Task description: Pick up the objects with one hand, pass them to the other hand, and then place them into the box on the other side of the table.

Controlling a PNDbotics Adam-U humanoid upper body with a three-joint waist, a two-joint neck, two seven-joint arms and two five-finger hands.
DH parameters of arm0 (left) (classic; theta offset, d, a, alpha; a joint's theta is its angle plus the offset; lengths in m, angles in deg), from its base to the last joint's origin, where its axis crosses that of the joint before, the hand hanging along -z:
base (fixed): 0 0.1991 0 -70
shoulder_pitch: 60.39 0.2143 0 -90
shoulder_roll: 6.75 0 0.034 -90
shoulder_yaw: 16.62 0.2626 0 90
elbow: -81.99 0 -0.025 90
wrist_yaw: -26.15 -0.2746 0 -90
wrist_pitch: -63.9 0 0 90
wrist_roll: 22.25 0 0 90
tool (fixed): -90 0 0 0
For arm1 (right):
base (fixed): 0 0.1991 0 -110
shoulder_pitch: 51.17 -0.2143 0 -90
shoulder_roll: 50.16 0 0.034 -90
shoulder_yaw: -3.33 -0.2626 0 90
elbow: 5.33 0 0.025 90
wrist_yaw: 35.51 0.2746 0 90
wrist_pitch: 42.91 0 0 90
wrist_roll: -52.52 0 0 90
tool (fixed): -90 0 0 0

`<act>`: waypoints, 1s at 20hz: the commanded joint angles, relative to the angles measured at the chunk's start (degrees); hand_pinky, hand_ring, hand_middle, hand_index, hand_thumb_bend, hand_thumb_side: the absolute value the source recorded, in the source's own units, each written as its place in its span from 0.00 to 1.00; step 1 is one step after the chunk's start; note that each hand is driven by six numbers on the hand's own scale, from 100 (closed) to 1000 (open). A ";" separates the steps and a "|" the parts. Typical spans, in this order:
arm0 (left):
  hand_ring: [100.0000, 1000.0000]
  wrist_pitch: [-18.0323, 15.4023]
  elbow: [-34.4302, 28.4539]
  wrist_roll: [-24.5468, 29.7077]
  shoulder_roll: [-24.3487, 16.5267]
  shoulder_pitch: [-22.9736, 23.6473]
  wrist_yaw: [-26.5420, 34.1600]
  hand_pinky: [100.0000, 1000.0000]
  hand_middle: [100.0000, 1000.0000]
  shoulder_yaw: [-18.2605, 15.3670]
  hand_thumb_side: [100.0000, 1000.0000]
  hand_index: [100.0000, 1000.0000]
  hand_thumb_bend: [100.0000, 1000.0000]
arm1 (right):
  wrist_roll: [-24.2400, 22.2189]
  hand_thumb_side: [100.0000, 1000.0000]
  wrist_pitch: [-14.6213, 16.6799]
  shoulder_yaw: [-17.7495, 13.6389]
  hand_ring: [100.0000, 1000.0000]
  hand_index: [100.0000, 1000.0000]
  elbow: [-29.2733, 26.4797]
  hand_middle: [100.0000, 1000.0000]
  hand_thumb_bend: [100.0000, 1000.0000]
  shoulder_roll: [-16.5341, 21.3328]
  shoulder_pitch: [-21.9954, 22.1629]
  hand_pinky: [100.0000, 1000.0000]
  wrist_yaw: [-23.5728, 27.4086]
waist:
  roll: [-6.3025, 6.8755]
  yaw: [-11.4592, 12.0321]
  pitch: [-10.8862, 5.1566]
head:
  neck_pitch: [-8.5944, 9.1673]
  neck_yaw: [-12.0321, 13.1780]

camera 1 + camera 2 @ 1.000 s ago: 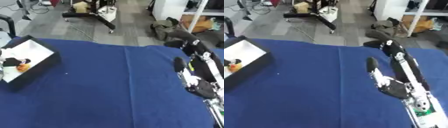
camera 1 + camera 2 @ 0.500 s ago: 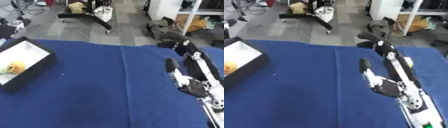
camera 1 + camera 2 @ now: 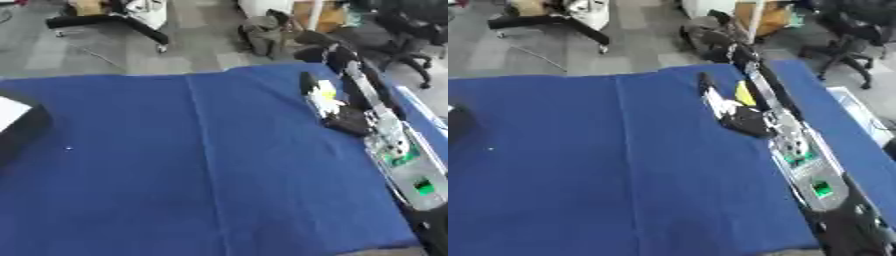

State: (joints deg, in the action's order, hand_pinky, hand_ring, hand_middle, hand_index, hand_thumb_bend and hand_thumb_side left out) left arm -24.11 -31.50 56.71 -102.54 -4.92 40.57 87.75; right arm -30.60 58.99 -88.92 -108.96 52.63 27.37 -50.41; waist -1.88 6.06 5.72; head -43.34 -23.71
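Blue cloth covers the tabletop, and the right hand reaches over its right side from the lower right corner, its forearm showing green lights. Fingers are straight and point toward the far edge, released, grasping nothing. In the gap between the hand's thumb and fingers, partly hidden behind it, a small yellow thing shows; whether the two touch cannot be told. Well apart to the hand's left, at the tabletop's left edge, sits the dark-walled box with a white inside, only a corner of it in view. No left hand shows in either view.
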 commanded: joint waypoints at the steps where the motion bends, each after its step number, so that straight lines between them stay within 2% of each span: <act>1: 0.63 -0.63 -1.09 5.25 4.67 0.99 -0.15 0.79 0.64 3.04 0.53 0.82 1.00 | 2.86 0.67 -1.38 -2.31 0.79 0.93 6.85 0.87 0.00 6.63 -0.93 0.80 0.01 | -0.31 0.64 -0.51 | -0.74 -6.44; 5: 0.61 1.05 -1.09 9.21 8.31 3.01 -1.16 0.79 0.62 6.96 0.54 0.80 1.00 | 0.97 0.73 -0.43 -3.12 0.82 0.94 17.88 0.89 0.00 10.66 -3.31 0.81 0.29 | -1.02 2.43 0.03 | -0.75 -14.45; 8: 0.61 1.96 -1.09 10.91 10.11 3.56 -1.03 0.79 0.62 9.07 0.54 0.79 1.00 | -1.62 0.80 1.04 -3.48 0.83 0.94 26.41 0.89 0.00 12.36 -5.21 0.82 0.25 | -1.45 4.31 0.43 | -0.40 -19.50; 11: 0.60 1.95 -1.09 12.34 10.57 3.31 -1.55 0.79 0.61 10.18 0.55 0.79 1.00 | -3.84 0.89 2.41 -3.66 0.84 0.94 34.19 0.89 0.00 13.13 -6.49 0.82 0.31 | -1.70 6.12 0.83 | 0.00 -22.73; 14: 0.60 1.78 -1.09 13.09 10.66 2.74 -1.68 0.79 0.61 10.48 0.55 0.78 1.00 | -4.67 0.92 2.75 -3.88 0.84 0.94 40.59 0.90 0.00 13.47 -7.01 0.83 -0.28 | -1.91 7.68 1.16 | 0.29 -24.92; 17: 0.60 1.93 -1.09 13.47 11.05 1.78 -1.29 0.79 0.60 10.77 0.56 0.78 1.00 | -2.46 0.92 1.53 -4.40 0.87 0.95 45.81 0.91 0.00 13.89 -6.72 0.85 -2.92 | -2.22 9.16 1.55 | 0.79 -26.99; 20: 0.60 2.11 -1.09 14.07 10.90 1.00 -1.43 0.79 0.60 11.16 0.56 0.78 1.00 | 1.96 0.89 0.24 -5.06 0.88 0.95 47.89 0.92 0.00 13.81 -6.39 0.87 -5.24 | -2.57 10.15 1.97 | 1.15 -28.44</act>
State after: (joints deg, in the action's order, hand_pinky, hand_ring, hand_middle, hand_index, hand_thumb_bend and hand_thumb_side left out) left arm -21.98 -31.59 70.40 -91.73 -2.93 39.26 98.88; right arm -30.25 59.63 -93.02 -61.67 63.12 21.30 -54.60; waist -4.48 16.35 8.30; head -43.09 -51.38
